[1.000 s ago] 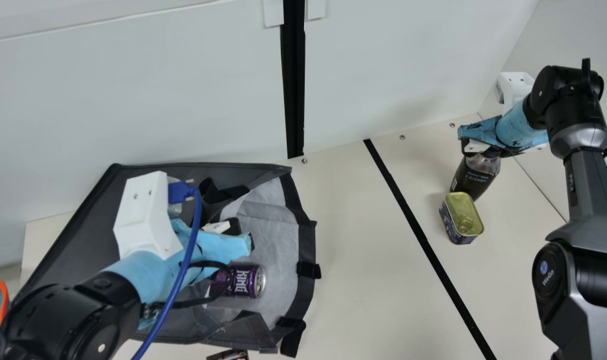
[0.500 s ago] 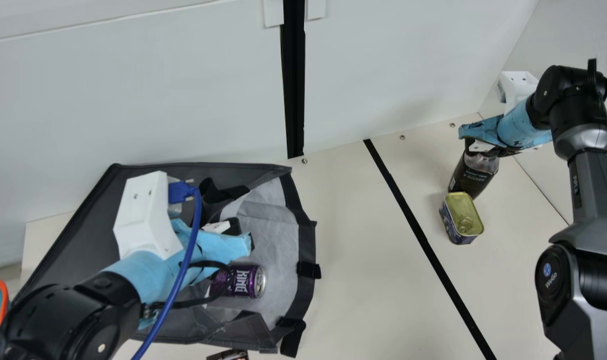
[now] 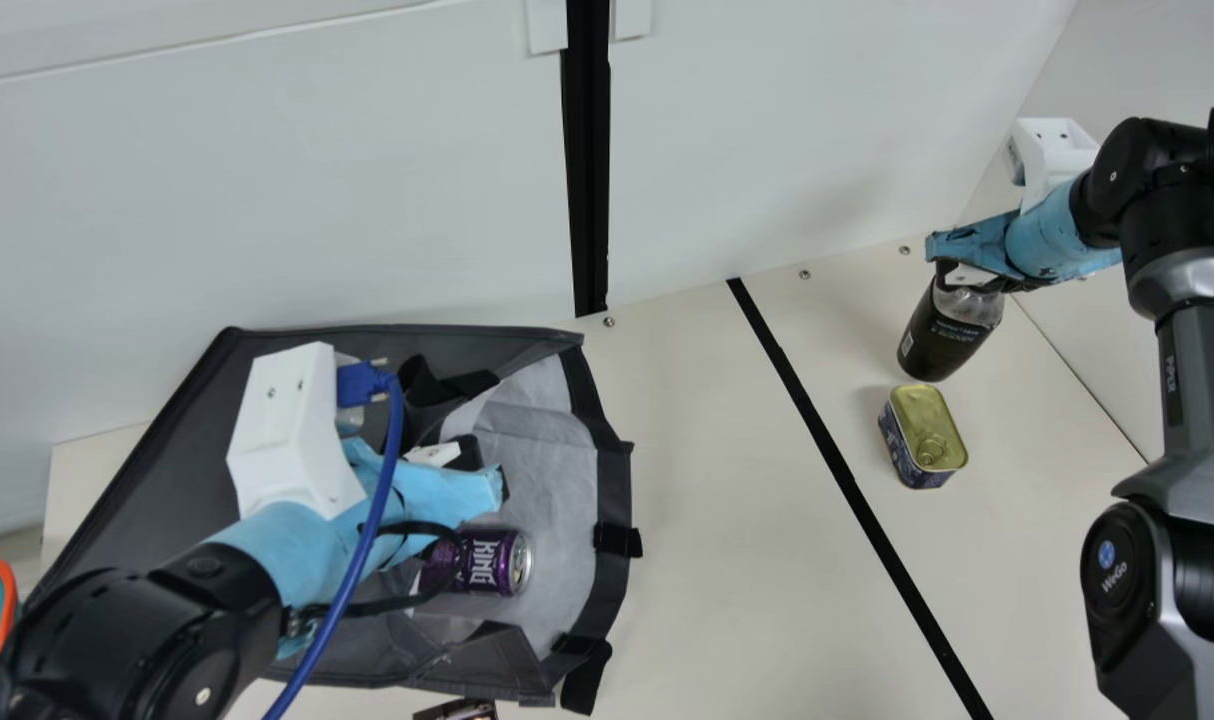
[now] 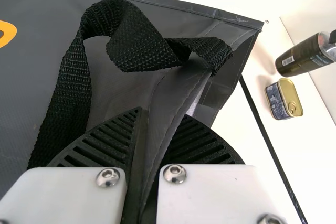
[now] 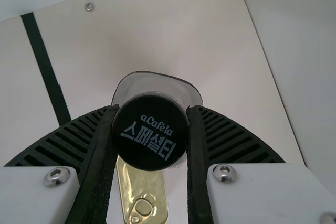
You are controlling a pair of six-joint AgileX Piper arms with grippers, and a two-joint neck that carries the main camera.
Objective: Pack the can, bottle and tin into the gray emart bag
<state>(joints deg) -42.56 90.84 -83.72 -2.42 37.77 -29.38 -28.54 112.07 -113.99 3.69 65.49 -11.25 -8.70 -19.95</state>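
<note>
The right end effector [image 3: 947, 268] clasps the bottle [image 3: 947, 335] by its cap [image 5: 150, 145].

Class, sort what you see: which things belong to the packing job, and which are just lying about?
For the job:
gray bag
can, lying inside it
bottle, held by the right gripper
tin, not yet packed

Just lying about:
orange-rimmed teal container
small item beside the bag, cut off

We see one purple cylindrical metal can [image 3: 485, 562], one dark clear-shouldered bottle with a black cap [image 3: 939, 338], one gold-topped rectangular metal tin [image 3: 922, 436], one gray fabric bag [image 3: 557, 480], one orange-rimmed teal basket [image 3: 8, 592]
</note>
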